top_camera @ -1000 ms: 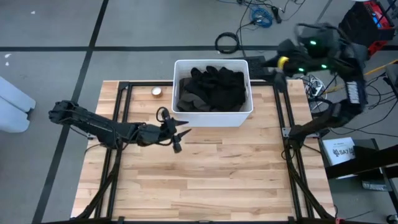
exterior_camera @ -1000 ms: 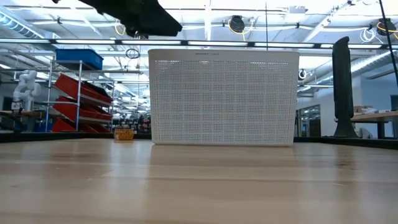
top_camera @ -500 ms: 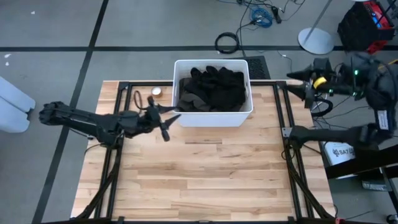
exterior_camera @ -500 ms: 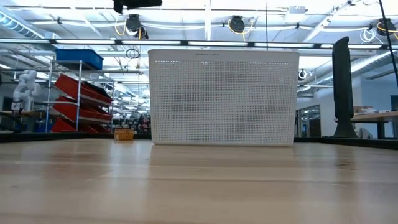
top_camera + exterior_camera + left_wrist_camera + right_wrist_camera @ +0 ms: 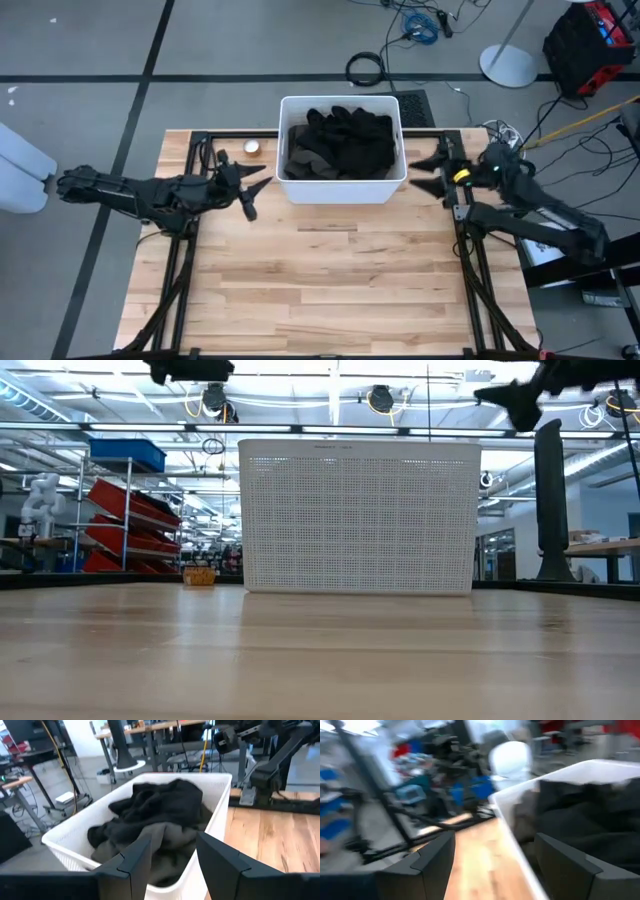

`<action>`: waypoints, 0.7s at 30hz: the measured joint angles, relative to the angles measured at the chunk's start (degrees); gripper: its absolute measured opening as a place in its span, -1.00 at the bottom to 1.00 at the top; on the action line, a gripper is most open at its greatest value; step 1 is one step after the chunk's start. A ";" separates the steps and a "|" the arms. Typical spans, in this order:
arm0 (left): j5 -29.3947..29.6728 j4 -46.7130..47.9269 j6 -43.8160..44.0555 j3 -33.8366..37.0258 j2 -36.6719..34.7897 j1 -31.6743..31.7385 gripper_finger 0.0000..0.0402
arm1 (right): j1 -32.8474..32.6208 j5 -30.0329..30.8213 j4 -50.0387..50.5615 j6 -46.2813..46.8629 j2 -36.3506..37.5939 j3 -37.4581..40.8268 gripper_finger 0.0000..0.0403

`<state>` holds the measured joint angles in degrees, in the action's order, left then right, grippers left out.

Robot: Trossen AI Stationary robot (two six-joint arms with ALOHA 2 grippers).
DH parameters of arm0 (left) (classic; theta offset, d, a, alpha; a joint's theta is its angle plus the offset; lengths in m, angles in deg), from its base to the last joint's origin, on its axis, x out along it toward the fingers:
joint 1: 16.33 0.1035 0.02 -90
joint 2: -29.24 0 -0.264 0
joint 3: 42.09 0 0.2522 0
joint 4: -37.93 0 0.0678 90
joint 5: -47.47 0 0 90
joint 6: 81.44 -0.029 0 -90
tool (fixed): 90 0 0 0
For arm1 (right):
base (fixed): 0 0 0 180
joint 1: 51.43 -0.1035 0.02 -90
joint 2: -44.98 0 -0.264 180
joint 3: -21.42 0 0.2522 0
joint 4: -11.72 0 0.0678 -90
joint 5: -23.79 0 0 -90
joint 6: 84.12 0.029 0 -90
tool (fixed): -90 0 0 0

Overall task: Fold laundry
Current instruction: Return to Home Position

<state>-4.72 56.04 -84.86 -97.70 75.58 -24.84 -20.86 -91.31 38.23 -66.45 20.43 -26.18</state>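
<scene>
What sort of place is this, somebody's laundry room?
More likely a robotics lab or workshop: racks of red bins and a white robot stand behind the table, and loose cables lie on the grey floor.

A robotics workshop around my wooden tabletop (image 5: 330, 280), grey floor (image 5: 80, 60) marked with black tape lines (image 5: 155, 45), loose cables (image 5: 420, 22) beyond the far edge, metal shelving (image 5: 130, 550) with red bins (image 5: 118, 502), a blue crate (image 5: 125, 453), a small white robot (image 5: 40, 500), strip lights (image 5: 330, 380) overhead

Black jointed arms (image 5: 130, 192), angular left claw (image 5: 257, 193), yellow-marked right claw (image 5: 418, 177)
</scene>
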 joint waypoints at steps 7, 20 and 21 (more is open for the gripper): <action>0.34 7.76 5.31 0.00 -1.06 -0.02 -0.18 | -9.22 -2.86 -32.42 9.31 2.98 18.90 0.29; 1.60 1.98 6.96 5.41 -4.40 0.32 -0.18 | -34.79 33.54 -46.05 4.40 2.91 33.15 0.29; 1.71 2.07 7.80 6.09 -5.42 0.39 -0.18 | -36.44 36.47 -45.76 2.99 2.67 33.14 0.29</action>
<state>-3.00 58.11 -77.06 -91.61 70.16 -24.45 -57.30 -54.84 -7.53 -63.47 23.10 6.97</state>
